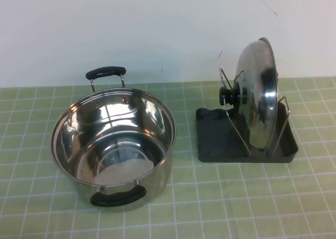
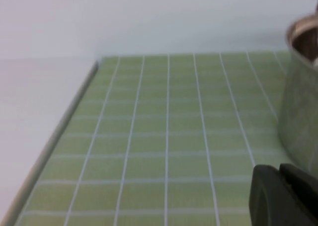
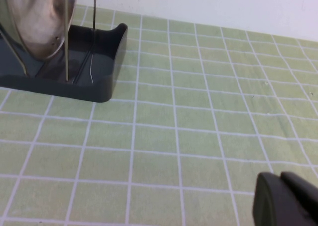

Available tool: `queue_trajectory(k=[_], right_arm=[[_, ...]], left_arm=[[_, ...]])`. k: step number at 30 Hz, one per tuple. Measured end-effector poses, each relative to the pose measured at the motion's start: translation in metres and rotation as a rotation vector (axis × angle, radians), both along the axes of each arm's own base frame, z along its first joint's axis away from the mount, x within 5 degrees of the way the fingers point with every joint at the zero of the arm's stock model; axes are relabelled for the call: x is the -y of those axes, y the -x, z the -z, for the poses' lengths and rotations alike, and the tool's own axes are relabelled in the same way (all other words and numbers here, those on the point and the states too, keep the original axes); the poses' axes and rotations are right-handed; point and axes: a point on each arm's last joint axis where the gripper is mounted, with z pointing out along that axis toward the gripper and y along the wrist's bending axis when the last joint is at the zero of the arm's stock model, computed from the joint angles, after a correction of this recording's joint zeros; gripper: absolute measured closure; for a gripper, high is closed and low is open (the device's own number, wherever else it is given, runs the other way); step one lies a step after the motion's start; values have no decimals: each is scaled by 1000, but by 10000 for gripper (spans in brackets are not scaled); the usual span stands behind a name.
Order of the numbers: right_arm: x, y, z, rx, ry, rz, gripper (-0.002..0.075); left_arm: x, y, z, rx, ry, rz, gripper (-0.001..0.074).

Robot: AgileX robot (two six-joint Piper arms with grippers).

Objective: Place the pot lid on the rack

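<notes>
The pot lid [image 1: 257, 92] stands on edge in the rack [image 1: 220, 139] at the right of the table, held between wire loops, its black knob [image 1: 230, 96] facing left. The lid [image 3: 35, 17] and rack [image 3: 99, 62] also show in the right wrist view, well away from my right gripper [image 3: 280, 177], which is shut and empty low over the mat. My left gripper [image 2: 279, 170] is shut and empty well short of the pot. Neither gripper shows in the high view.
The open steel pot [image 1: 113, 144] with two black handles stands at the left centre of the green checked mat [image 1: 210, 207]. A white wall runs along the back. The mat's left edge [image 2: 64, 131] shows in the left wrist view.
</notes>
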Motion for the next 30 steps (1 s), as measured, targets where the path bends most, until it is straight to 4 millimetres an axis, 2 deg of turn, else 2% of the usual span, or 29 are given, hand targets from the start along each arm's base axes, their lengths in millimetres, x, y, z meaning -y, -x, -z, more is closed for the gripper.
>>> queue_trajectory(k=[4,10,16,30], right_arm=[[0,0,0,0,0,0,727],[0,0,0,0,0,0,727],[0,0,0,0,0,0,727],[0,0,0,0,0,0,727]], left_arm=[[3,1,7,-82,-46,52,737],[5,1,8,-100,-82,99,737],[4,2,8,-95,-14,80,737],[4,2,8,-101,2,77,737]])
